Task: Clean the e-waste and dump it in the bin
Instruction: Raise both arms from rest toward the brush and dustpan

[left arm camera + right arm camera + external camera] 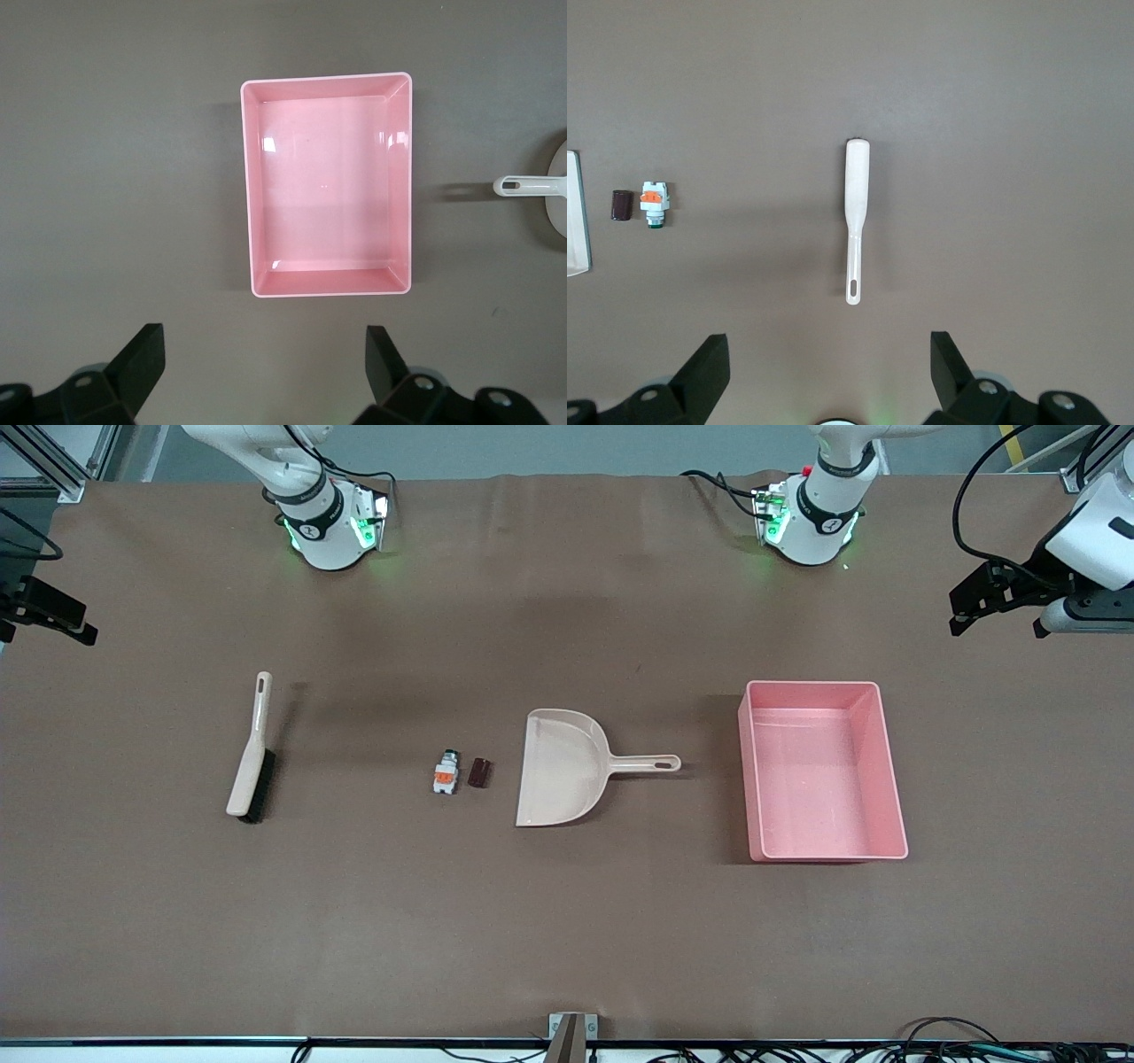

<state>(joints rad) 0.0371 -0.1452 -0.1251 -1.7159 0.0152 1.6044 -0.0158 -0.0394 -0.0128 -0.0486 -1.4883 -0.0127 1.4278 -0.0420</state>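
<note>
Both grippers released, empty: left gripper (266, 367) high over the bin (246, 186), right gripper (830, 372) high over the brush (856, 208). E-waste (653, 204) lies beside the dustpan (558, 766); light, rigid, slide-prone, so sweep it; grasp brush handle

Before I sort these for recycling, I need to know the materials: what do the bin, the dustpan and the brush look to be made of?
The bin looks like glossy pink moulded plastic: light glints off its smooth floor. The dustpan seems to be beige plastic with a duller sheen, cast in one piece with its handle. The brush appears to have a matching beige plastic back with dark bristles, probably synthetic, though that cannot be told.
</note>
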